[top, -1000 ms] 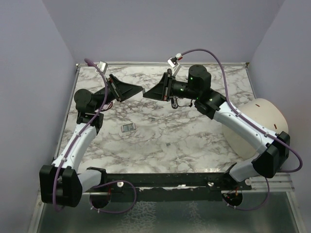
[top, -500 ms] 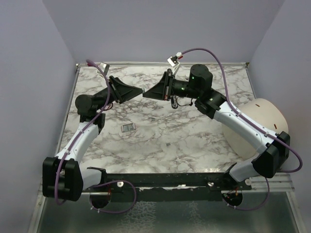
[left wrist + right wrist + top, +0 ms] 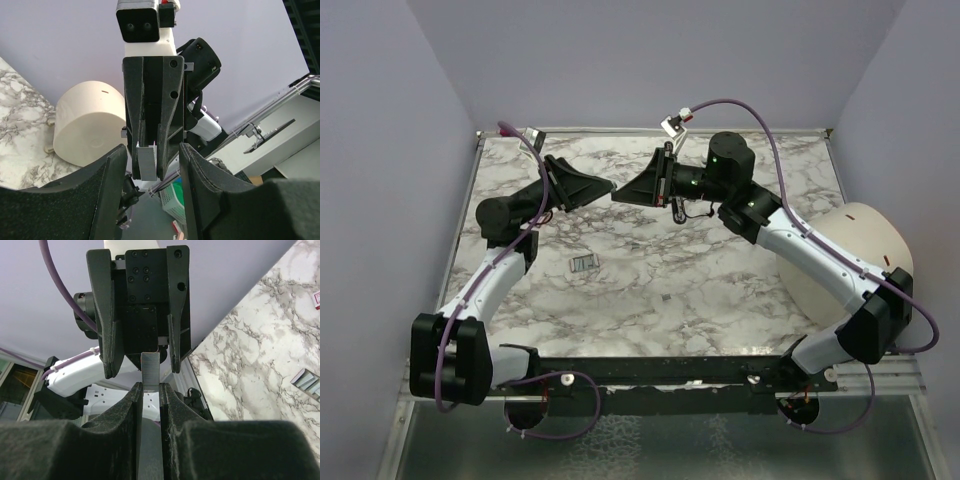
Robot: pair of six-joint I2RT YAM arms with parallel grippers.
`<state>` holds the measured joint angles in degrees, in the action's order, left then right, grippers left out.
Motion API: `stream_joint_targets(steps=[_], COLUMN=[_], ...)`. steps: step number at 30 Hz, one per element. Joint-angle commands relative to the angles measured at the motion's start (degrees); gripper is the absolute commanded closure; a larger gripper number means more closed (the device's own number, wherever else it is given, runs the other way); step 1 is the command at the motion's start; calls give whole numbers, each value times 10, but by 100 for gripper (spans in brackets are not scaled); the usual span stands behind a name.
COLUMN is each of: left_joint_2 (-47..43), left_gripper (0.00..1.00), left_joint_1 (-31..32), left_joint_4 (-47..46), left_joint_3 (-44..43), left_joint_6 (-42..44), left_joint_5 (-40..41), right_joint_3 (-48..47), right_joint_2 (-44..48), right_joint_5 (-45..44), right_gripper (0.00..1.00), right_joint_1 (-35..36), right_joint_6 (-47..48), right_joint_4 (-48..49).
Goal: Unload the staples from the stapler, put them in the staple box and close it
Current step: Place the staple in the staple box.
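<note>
My right gripper (image 3: 151, 386) is shut on a short ridged silver-grey strip of staples (image 3: 150, 367), whose end sticks out past its fingertips. It holds the strip in the air over the far middle of the marble table (image 3: 720, 290). My left gripper (image 3: 152, 150) is open and faces it tip to tip, its jaws on either side of the strip's end (image 3: 147, 161) without touching it. In the top view the two grippers meet, left (image 3: 604, 190) and right (image 3: 620, 193). A small open box of staple strips (image 3: 582, 263) lies on the table, also in the right wrist view (image 3: 306, 381). The stapler is not in view.
A large cream cylinder (image 3: 855, 260) stands at the table's right edge, also in the left wrist view (image 3: 90, 125). A tiny grey speck (image 3: 665, 297) lies mid-table. Purple walls close the table at back and sides. A black rail (image 3: 650, 368) runs along the near edge.
The left arm has lifted and swung its wrist a little to the right. The right gripper has edged slightly left. The grippers stay tip to tip, and the right keeps hold of the strip.
</note>
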<state>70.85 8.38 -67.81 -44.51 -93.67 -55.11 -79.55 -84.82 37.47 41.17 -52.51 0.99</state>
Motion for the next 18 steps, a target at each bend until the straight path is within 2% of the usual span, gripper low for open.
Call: stream_joint_targets(steps=[1, 12, 18], left_joint_2=[1, 3, 2], left_gripper=[52, 60, 68], left_joint_1=[5, 6, 8], left_joint_4=[-41, -40, -40], left_joint_3=[-7, -7, -9], left_joint_6=[-13, -13, -15], left_joint_5=[-17, -15, -14], right_joint_3=[3, 1, 3], right_joint_2=[-7, -5, -4], right_joint_5=[17, 18, 16], right_gripper=[82, 82, 82], right_joint_1=[-3, -3, -3], right_joint_6=[-5, -6, -7], right_joint_4=[22, 21, 23])
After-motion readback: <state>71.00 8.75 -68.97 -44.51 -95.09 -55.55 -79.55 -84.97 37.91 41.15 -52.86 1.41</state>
